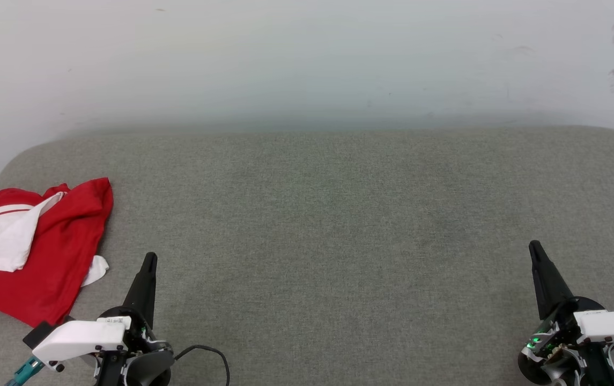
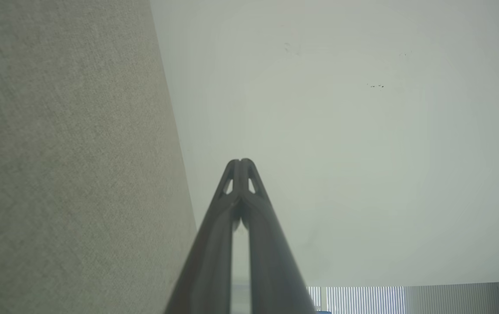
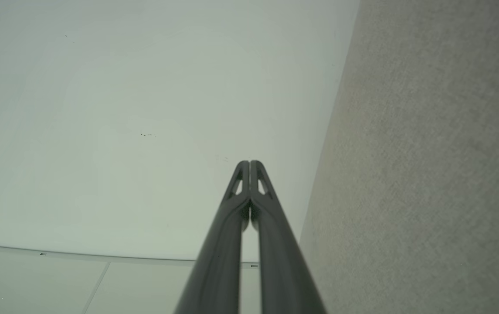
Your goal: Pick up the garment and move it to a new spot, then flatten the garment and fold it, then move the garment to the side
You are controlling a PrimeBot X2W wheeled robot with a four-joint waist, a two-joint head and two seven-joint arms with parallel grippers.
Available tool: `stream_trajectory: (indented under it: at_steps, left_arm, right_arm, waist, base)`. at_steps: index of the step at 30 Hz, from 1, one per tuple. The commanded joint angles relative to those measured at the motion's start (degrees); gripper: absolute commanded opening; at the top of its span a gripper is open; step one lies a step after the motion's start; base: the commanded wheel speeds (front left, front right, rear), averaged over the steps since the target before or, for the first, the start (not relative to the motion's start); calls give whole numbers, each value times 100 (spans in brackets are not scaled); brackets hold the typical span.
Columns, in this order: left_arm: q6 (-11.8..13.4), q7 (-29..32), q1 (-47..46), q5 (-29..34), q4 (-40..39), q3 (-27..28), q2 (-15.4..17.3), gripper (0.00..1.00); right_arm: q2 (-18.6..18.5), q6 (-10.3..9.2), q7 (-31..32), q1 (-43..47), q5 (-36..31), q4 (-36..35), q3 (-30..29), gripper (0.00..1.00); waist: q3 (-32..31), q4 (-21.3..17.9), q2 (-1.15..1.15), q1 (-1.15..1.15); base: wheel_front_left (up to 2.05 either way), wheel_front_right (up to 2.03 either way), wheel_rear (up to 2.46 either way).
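The garment point(image 1: 54, 252), red with a white sleeve and red-white trim, lies crumpled at the left end of a grey fabric surface point(image 1: 328, 225). My left gripper point(image 1: 149, 258) hovers just right of it at the lower left, shut and holding nothing. Far across, at the lower right, my right gripper point(image 1: 533, 246) is also shut and holding nothing. In the left wrist view the left gripper point(image 2: 240, 162) has its tips pressed together against a pale wall. The right wrist view has the right gripper point(image 3: 249, 163) closed the same way.
A pale wall point(image 1: 307, 59) rises behind the grey surface's far edge. A black cable point(image 1: 210, 354) loops near my left wrist. The surface's rounded corners fall away at far left and far right. A strip of vertical blinds point(image 2: 362, 298) edges the left wrist view.
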Motion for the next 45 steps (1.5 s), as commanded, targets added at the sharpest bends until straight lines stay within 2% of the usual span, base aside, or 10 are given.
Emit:
stream_trajectory:
  at_steps: [1,4,5,6,7,21,28,38,45]
  left_arm:
    - [-27,12,-36,5,-5,14,-6,0]
    - [-27,12,-36,5,-5,14,-6,0]
    - [2,-1,5,0,15,-6,-1,100]
    - [3,-4,29,-1,52,-13,-5,0]
    - [8,-10,76,-1,98,-23,-11,100]
    - [5,-373,113,69,-394,-489,-6,100]
    - [3,-565,95,538,-621,-727,123,100]
    - [0,-799,126,1980,-977,-731,42,100]
    - [-1,-948,180,3016,-1163,-747,11,100]
  right_arm:
    - [6,-2,0,-65,20,2,1,0]
    - [7,-2,0,-65,20,2,1,0]
    - [0,0,-1,9,-2,12,3,100]
    - [1,0,-2,38,-2,46,5,0]
    - [3,-1,-3,88,-1,97,11,100]
    - [-2,-1,-339,246,-96,-356,243,100]
    - [-105,-1,-551,274,-585,-525,367,100]
    - [-122,-1,-794,309,-1953,-775,377,100]
    - [-100,-1,-941,379,-3211,-950,348,100]
  waist:
    - [0,0,0,0]
    - [0,0,0,0]
    - [0,0,0,0]
    - [0,0,0,0]
    - [0,0,0,0]
    - [-3,14,0,0]
    - [-7,19,0,0]
    - [-18,25,0,0]
    - [-31,25,0,0]
  base:
    - [0,0,0]
    - [0,0,0]
    - [0,0,0]
    - [0,0,0]
    - [0,0,0]
    - [0,0,0]
    - [0,0,0]
    - [0,0,0]
    - [0,0,0]
